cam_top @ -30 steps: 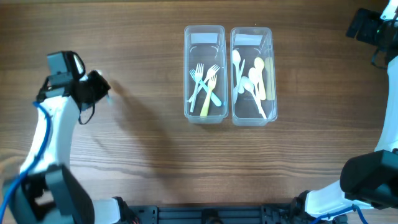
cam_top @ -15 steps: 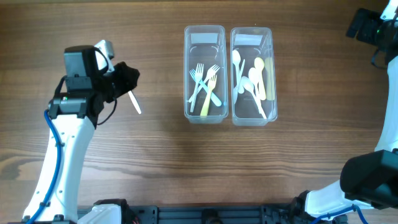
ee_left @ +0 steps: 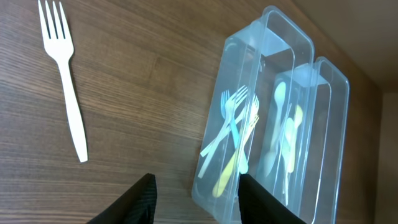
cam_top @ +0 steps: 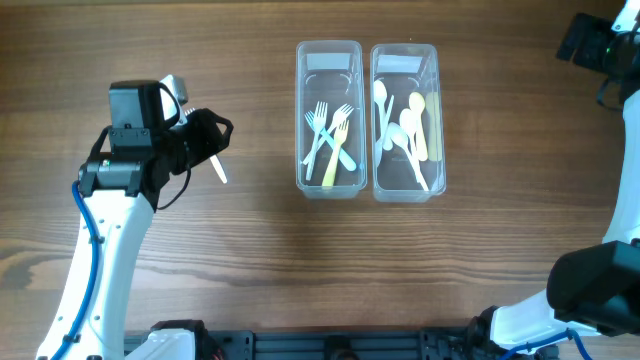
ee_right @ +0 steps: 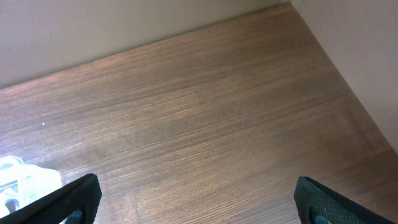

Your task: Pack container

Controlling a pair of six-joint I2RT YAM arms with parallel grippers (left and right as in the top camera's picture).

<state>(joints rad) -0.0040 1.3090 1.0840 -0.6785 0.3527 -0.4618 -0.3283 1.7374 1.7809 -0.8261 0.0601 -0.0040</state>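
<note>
A white plastic fork (cam_top: 217, 167) lies loose on the wooden table, tines toward my left gripper (cam_top: 215, 135). In the left wrist view the fork (ee_left: 62, 74) sits well clear of my left gripper (ee_left: 196, 186), whose jaws stand apart with nothing between them. Two clear containers stand side by side at the table's middle. The left container (cam_top: 300, 120) holds several forks (cam_top: 330, 140); the right container (cam_top: 437, 120) holds several spoons (cam_top: 408, 130). My right gripper (ee_right: 196, 193) is wide open over bare wood, far off at the table's right corner (cam_top: 590, 40).
In the left wrist view the fork container (ee_left: 214, 124) lies just beyond the fingertips, with the spoon container (ee_left: 336, 124) behind it. A pale wall (ee_right: 124, 25) borders the table near the right gripper.
My left arm swung right from the table's left side carrying the fork. Its jaws have since opened, and the fork now lies free on the table. The right arm has not moved.
</note>
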